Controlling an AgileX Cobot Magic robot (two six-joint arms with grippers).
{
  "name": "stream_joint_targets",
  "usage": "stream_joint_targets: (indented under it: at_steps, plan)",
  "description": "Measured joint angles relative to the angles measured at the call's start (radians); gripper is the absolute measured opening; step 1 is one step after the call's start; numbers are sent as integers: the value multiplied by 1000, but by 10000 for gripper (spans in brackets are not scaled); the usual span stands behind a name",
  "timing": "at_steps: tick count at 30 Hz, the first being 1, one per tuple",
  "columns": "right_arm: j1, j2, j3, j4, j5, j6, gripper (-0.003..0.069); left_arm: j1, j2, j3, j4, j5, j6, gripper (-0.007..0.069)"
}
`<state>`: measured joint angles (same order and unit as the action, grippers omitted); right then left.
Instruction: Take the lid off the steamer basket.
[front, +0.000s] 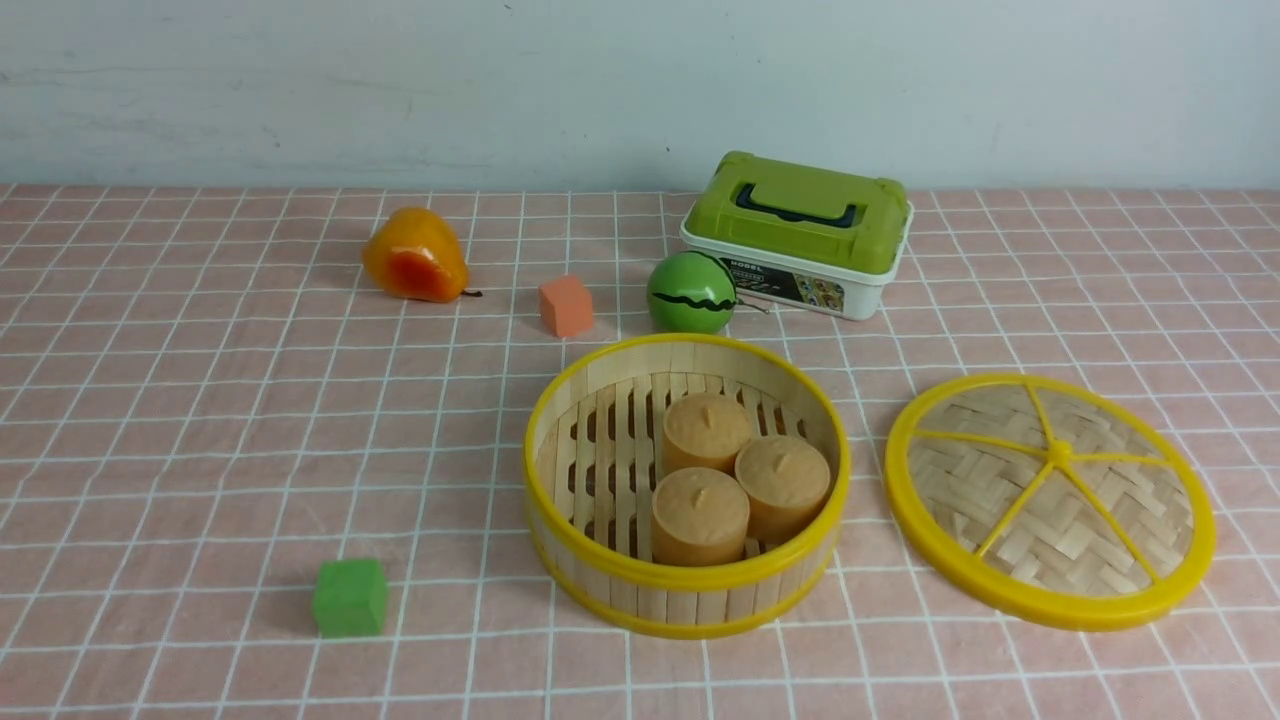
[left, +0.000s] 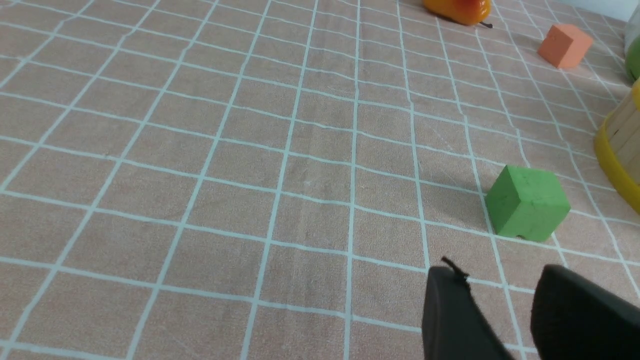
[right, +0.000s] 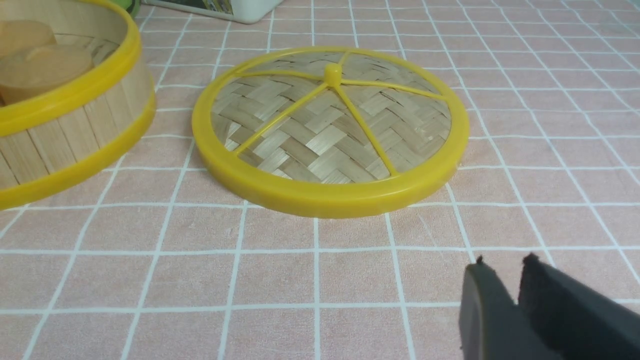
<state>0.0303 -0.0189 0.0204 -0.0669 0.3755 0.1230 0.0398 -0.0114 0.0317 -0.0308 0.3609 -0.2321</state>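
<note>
The steamer basket (front: 690, 585) stands uncovered near the middle of the table, with three tan buns (front: 740, 480) inside. The lid (front: 1000, 470) lies flat on the cloth just to the basket's right, apart from it. In the right wrist view the lid (right: 330, 125) lies ahead of my right gripper (right: 505, 264), which is empty with its fingers almost together; the basket (right: 75, 125) is beside the lid. My left gripper (left: 500, 272) is open and empty over bare cloth; the basket's edge (left: 620, 145) shows at the side. Neither gripper shows in the front view.
A green cube (front: 349, 597) (left: 527, 202) lies front left of the basket. Behind the basket are an orange cube (front: 565, 305), a green striped ball (front: 691, 292), a white box with green lid (front: 800, 230) and, further left, a pear (front: 415, 255).
</note>
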Motion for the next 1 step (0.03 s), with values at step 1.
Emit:
stream_joint_targets:
  at_steps: [1]
  plan:
    - [0,0,0,0,0,0,85,0,0,0,0,0,0,239]
